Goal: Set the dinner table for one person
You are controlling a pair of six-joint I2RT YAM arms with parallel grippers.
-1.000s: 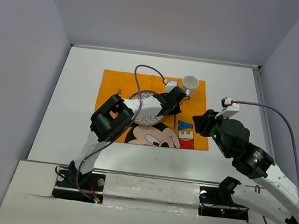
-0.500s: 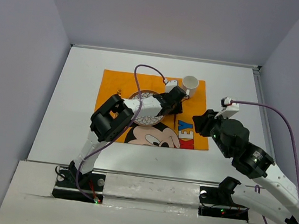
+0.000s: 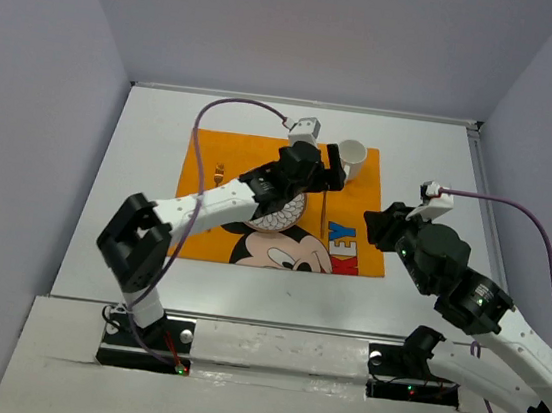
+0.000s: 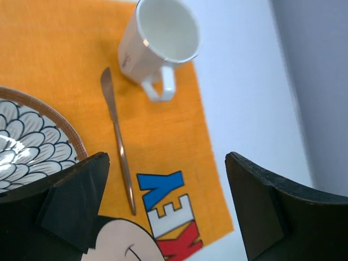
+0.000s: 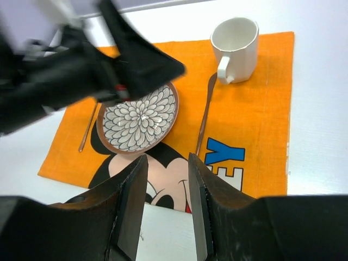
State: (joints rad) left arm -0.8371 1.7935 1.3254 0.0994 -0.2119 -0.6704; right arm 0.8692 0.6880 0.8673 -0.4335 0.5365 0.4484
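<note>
On the white dinner table (image 3: 149,171) lies an orange Mickey Mouse mat (image 3: 191,241). It carries a flower-patterned plate (image 5: 140,117), a white mug (image 4: 163,41) at its far right corner, a knife (image 4: 117,136) right of the plate and a fork (image 5: 87,130) left of it. My left gripper (image 4: 166,206) hovers above the mat beside the mug (image 3: 351,155). It is open, with nothing between its fingers, and the knife lies free below. My right gripper (image 5: 166,206) hangs off the mat's right edge (image 3: 380,224), jaws parted and empty.
The left arm (image 3: 227,196) stretches across the mat and hides part of the plate (image 3: 280,212) in the top view. Grey walls close in the table on three sides. A thin metal rim (image 3: 478,161) runs along the right edge.
My left gripper has opened and lifted off the knife, which now lies on the mat right of the plate. The left elbow swung down and left. The right arm barely moved.
</note>
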